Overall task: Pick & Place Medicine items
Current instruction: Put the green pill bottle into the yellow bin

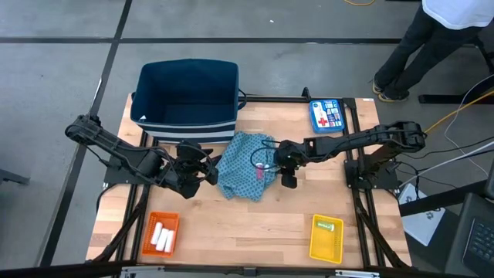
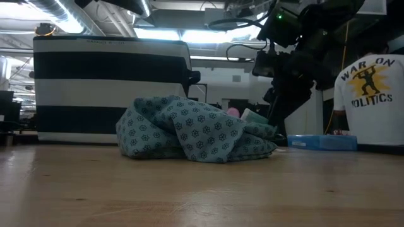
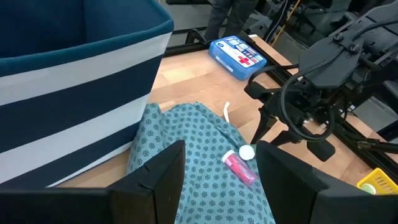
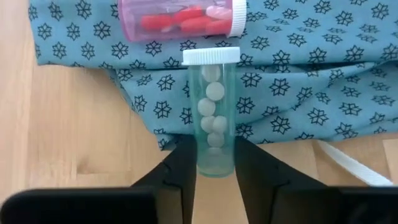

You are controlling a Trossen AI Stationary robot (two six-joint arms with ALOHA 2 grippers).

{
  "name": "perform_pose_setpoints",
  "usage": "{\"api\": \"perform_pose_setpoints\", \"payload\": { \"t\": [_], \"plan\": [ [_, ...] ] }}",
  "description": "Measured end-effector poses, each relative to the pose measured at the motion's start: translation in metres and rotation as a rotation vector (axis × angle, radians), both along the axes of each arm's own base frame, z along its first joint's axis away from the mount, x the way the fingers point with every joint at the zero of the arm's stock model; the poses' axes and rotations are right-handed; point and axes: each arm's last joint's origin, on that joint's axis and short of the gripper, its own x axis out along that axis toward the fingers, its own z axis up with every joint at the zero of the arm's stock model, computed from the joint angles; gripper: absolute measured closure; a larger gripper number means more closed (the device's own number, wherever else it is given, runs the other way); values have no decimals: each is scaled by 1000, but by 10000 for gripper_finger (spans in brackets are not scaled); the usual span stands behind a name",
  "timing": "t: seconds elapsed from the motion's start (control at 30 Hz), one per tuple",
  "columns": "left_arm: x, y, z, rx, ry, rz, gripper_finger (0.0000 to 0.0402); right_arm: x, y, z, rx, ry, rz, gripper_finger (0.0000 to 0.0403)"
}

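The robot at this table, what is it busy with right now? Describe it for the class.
The right gripper has its fingers around a clear vial of white pills at the edge of the teal patterned cloth. A pink vial of red pills lies on the cloth beside it. The left gripper waits, open, at the cloth's other side. White tubes lie in an orange tray.

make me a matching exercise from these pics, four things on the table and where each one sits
Things:
1. pink vial
2. pale green vial
3. white tubes
4. blue first-aid box

Places:
a. in the orange tray
b. lying on the teal cloth
c. between the right gripper fingers
d. at the table's far edge, near the right arm's base

Pairs: 1-b, 2-c, 3-a, 4-d
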Motion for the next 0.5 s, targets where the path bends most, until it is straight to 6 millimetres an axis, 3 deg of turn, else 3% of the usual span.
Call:
{"api": "perform_pose_setpoints", "payload": {
  "t": [0.2, 0.5],
  "plan": [
    [0, 0, 0, 0, 0, 0, 208, 7, 0, 11, 46, -14, -49, 298],
    [0, 0, 0, 1, -1, 0, 208, 22, 3, 70, 110, 50, -13, 296]
  ]
}}
